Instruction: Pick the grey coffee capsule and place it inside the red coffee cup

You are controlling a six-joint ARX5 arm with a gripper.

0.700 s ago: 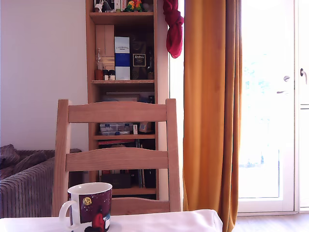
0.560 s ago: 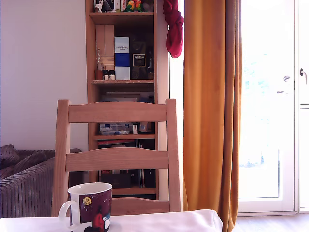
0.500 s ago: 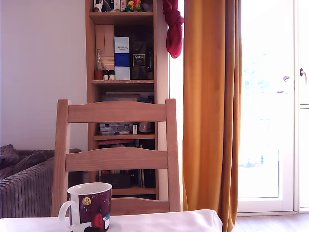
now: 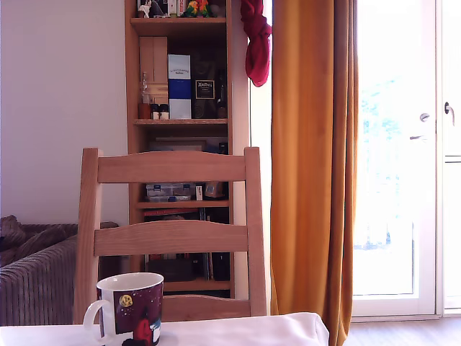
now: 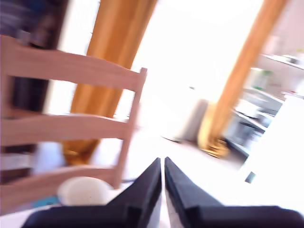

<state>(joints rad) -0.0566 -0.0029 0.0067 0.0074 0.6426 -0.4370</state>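
Gripper: the gripper (image 5: 163, 166) shows only in the blurred wrist view, its two black fingers (image 5: 147, 187) pressed almost together with nothing seen between them.
Cup: the red coffee cup (image 4: 130, 308) stands upright on the white table (image 4: 238, 330) at the exterior view's lower left, white handle toward that view's left.
Capsule: none can be made out in either view.
Chair: a wooden chair (image 4: 170, 234) stands just behind the table.
Background: a bookshelf (image 4: 180, 122), an orange curtain (image 4: 310, 166) and a bright glass door (image 4: 396, 158).
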